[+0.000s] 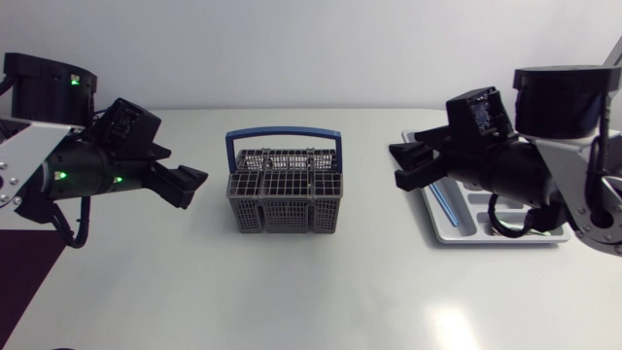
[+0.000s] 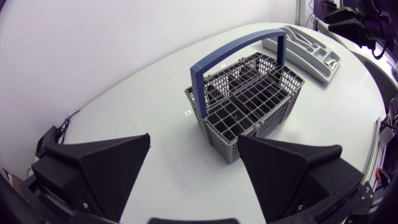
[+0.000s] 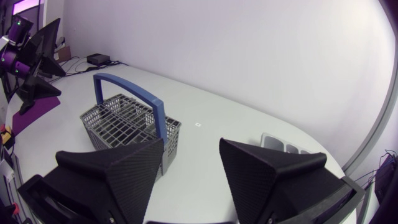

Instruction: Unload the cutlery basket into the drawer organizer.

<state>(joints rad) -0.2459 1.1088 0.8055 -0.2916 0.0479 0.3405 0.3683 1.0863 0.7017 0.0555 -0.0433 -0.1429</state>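
A grey mesh cutlery basket (image 1: 284, 190) with a blue handle stands upright at the table's middle; no cutlery shows above its rim. The light grey drawer organizer (image 1: 449, 228) lies at the right, partly under my right arm, with a blue-handled piece (image 1: 445, 206) in one slot. My left gripper (image 1: 190, 185) hangs open left of the basket, nothing between its fingers (image 2: 99, 171); the basket (image 2: 245, 102) is ahead of it. My right gripper (image 1: 408, 165) is open and empty over the organizer's left end, pointing toward the basket (image 3: 127, 124), which stands ahead of its fingers (image 3: 118, 171).
A dark purple mat (image 1: 24, 277) covers the table's near left corner. The organizer (image 2: 308, 50) lies beyond the basket in the left wrist view, and only its corner (image 3: 283, 148) shows above the right-hand finger in the right wrist view. White tabletop stretches in front of the basket.
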